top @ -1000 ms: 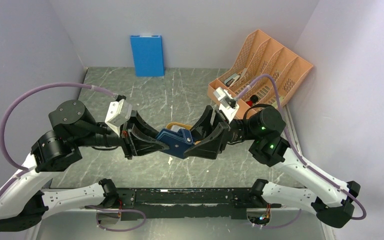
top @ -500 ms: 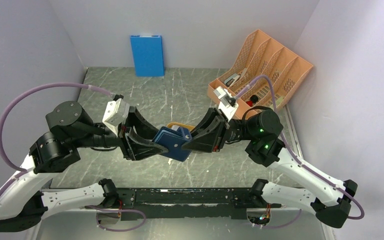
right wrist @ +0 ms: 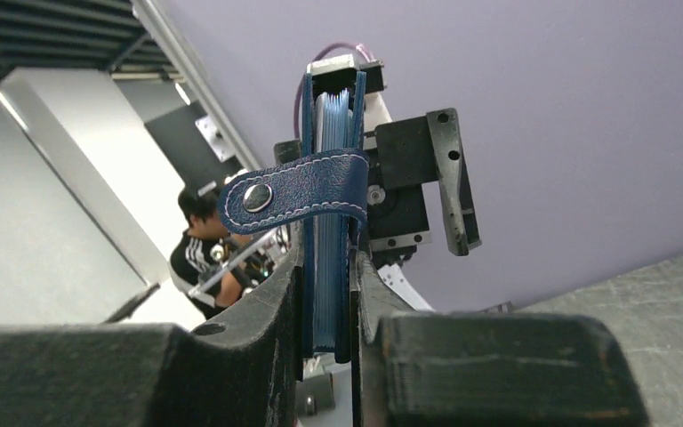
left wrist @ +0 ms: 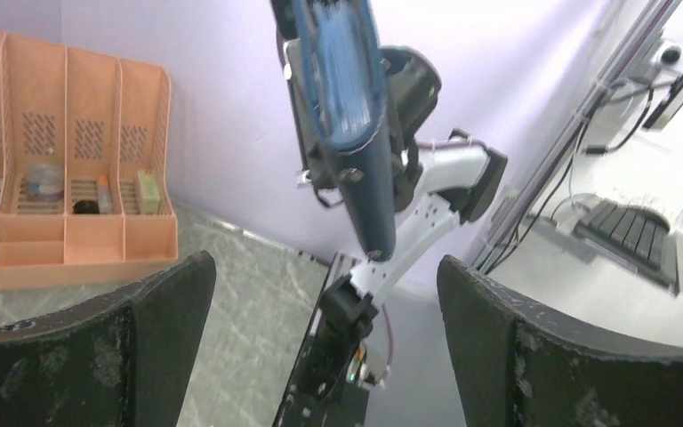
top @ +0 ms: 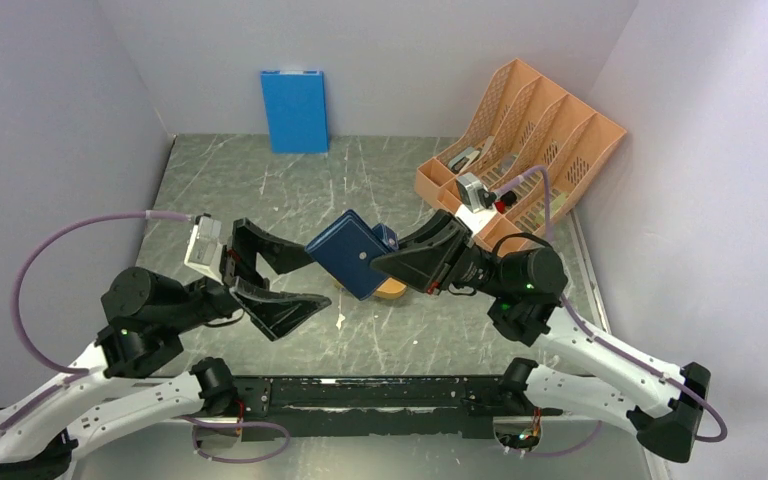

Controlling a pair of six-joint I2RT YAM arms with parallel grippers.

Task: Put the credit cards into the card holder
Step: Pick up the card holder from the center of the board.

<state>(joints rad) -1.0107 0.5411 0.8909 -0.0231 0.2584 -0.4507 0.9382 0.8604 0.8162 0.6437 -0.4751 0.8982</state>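
Grey marbled tabletop walled in pale lilac, with a blue panel leaning at the back, upper centre-left, and an orange file rack in the upper right. At the middle of the overhead view the right gripper has its fingers pinched on the navy card holder, raised off the surface and tilted, with its snap tab wrapped across the edge. The left gripper, left of centre, gapes wide and holds nothing, just apart from the card holder. An orange tray peeks out beneath
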